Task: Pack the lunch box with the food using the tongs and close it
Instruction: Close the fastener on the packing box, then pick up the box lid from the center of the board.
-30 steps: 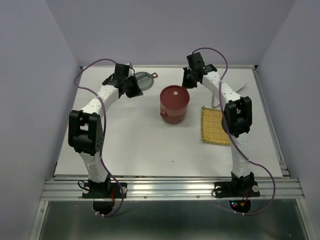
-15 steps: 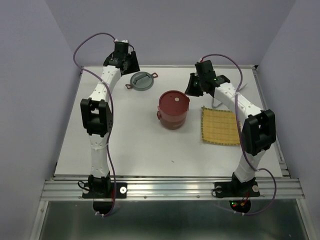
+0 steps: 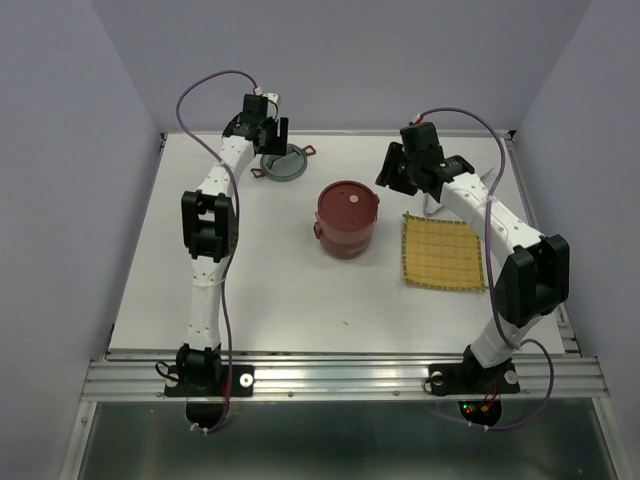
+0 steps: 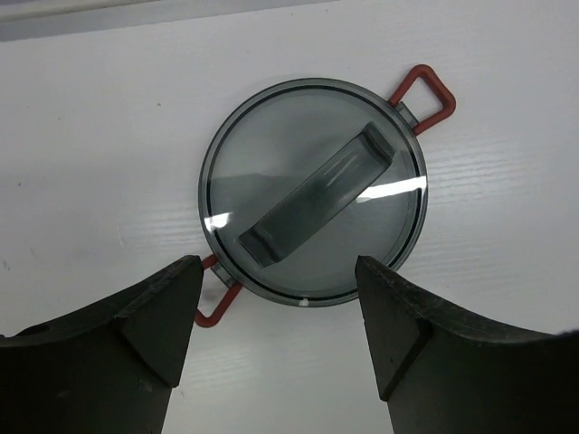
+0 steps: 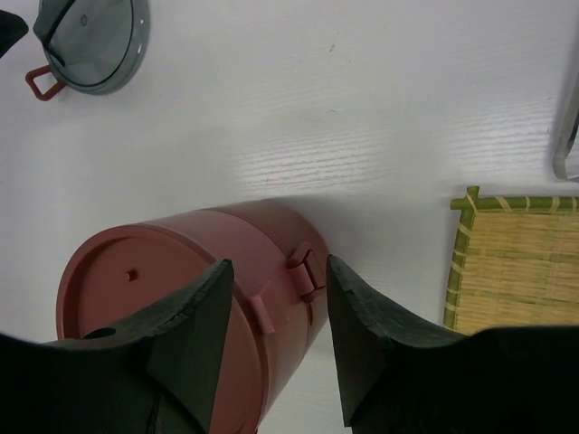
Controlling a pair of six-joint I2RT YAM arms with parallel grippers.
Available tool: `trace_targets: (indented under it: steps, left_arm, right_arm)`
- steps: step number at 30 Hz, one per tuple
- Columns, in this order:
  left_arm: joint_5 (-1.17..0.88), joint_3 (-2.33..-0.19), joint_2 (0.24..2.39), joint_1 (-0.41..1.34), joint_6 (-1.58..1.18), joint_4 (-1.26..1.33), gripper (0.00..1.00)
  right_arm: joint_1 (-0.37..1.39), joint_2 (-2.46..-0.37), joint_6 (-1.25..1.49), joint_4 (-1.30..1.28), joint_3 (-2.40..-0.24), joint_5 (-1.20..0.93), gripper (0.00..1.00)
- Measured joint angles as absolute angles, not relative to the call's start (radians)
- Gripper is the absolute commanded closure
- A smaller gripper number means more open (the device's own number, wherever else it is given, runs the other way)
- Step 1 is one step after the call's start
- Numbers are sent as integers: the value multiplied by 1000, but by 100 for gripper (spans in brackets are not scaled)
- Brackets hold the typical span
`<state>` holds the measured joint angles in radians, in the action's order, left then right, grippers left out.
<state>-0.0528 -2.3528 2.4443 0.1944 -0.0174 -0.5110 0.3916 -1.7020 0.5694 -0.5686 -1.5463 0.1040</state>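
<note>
Likely a robotics lab test cell, plain lavender walls (image 3: 60,150), white table (image 3: 290,290), aluminium rail (image 3: 340,378) at its near edge

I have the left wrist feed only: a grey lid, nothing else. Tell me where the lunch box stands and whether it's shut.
Observer: The lunch box stands mid-table, closer to the arm bases than the grey lid and to its right. It is open.
Operator: Report the right pincer.
Observer: The right pincer points toward the lunch box, fingers apart, gripping nothing.
Operator: Name what lies right of the box.
Observer: A yellow woven mat, with no food on it.
</note>
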Motion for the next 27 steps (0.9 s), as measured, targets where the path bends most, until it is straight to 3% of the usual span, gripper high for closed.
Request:
trace_targets:
  steps: [10, 19, 24, 27]
  left_arm:
    - [-132, -2429, 2577, 194, 60, -443, 25]
    - [-115, -2444, 2592, 210, 61, -430, 47]
    - [-47, -2444, 2592, 243, 83, -432, 47]
    - [-32, -2440, 2592, 259, 86, -435, 36]
  right_arm:
    - [392, -1711, 588, -575, -1505, 86, 48]
    - [392, -1712, 596, -575, -1504, 86, 48]
    - [392, -1712, 599, -575, -1504, 86, 48]
    - [392, -1712, 599, -575, -1502, 86, 48]
